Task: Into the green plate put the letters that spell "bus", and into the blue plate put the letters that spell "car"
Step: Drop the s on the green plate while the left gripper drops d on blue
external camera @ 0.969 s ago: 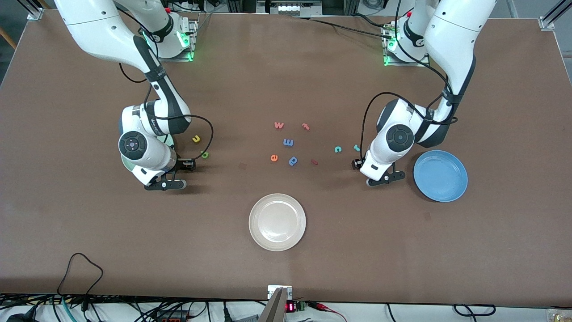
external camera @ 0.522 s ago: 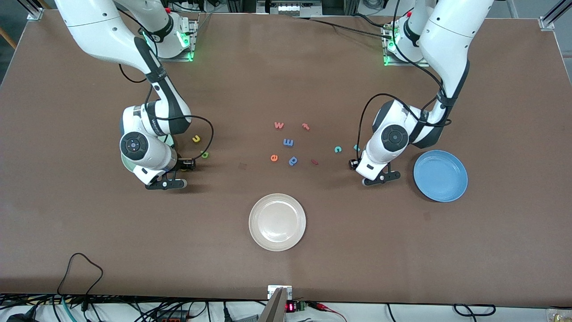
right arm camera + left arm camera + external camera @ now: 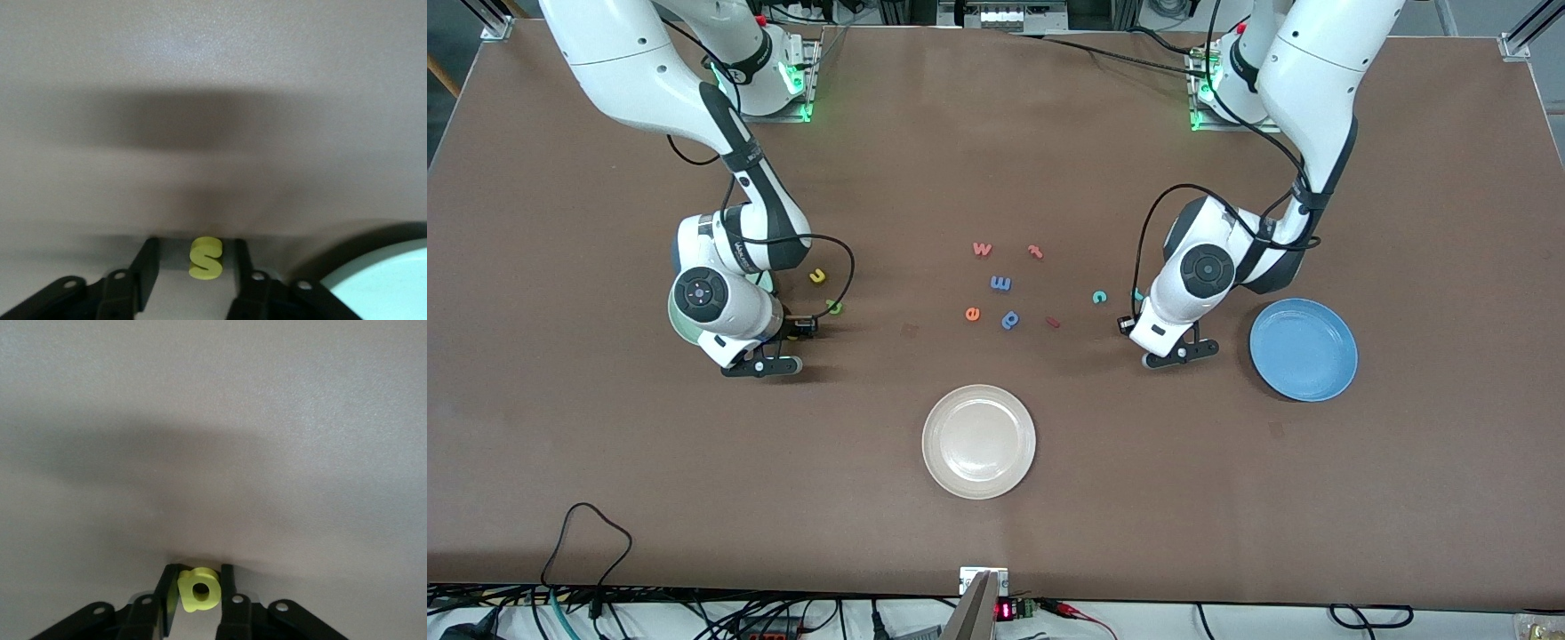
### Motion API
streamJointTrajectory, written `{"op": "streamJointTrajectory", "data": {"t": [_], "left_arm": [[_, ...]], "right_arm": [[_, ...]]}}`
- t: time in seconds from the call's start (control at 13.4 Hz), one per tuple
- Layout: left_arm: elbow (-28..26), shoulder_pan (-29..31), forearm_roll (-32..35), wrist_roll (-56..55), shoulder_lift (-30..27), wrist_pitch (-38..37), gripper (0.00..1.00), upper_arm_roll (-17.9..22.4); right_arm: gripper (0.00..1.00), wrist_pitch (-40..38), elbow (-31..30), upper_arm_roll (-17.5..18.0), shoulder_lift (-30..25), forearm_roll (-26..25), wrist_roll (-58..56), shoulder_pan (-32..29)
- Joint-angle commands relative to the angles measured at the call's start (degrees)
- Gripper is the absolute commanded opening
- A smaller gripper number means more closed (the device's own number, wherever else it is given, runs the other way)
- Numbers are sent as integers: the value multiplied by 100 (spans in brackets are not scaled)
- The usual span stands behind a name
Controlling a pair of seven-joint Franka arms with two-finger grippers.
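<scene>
My left gripper [image 3: 1152,342] [image 3: 198,573] is down at the table beside the blue plate [image 3: 1303,348], shut on the yellow a [image 3: 200,590]. The teal c [image 3: 1100,297] and teal r [image 3: 1137,294] lie close by, the r half hidden by the left hand. My right gripper [image 3: 783,345] [image 3: 195,245] is low and open, and the yellow s [image 3: 205,259] lies between its fingers with a gap on each side. The green plate [image 3: 677,327] [image 3: 387,280] is mostly hidden under the right wrist. The yellow u [image 3: 817,276] and green b [image 3: 834,307] lie beside that hand.
A cream plate [image 3: 978,442] sits nearer the front camera at mid-table. Loose letters lie in the middle: red w [image 3: 982,249], red t [image 3: 1035,252], blue m [image 3: 1000,283], orange e [image 3: 972,313], blue p [image 3: 1009,319], a small red piece [image 3: 1053,322].
The left hand shifted a little away from the blue plate toward the loose letters and its fingers closed on the yellow a. The right gripper's fingers narrowed around the s.
</scene>
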Motion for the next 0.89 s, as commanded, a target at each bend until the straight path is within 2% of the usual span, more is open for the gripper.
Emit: {"op": "streamJointTrajectory", "data": {"t": [0.0,0.22,0.45,0.6,0.75,0.82], "left_arm": [[-26,-63,-2,-64,28,-64,18,37],[227,34,-2,189,-322,-816,15,106],[1140,586,59,1119,-456,-2503,19,142],[1274,1069,453,1831,-447,-2736,19,142],[1257,1552,832,2377,-307,-2692,19,133],[1239,1728,868,2562,-167,-2614,19,133]], "right_arm": [[40,74,-51,-25,-2,4,21,34],[25,56,-86,-34,-11,4,-5,17],[7,30,-87,-34,-29,-5,-110,-1],[0,-5,-87,-34,-81,-5,-181,-18],[0,-40,-87,-34,-344,-5,-198,-79],[0,-310,-87,-34,-528,-5,-216,-158]]}}
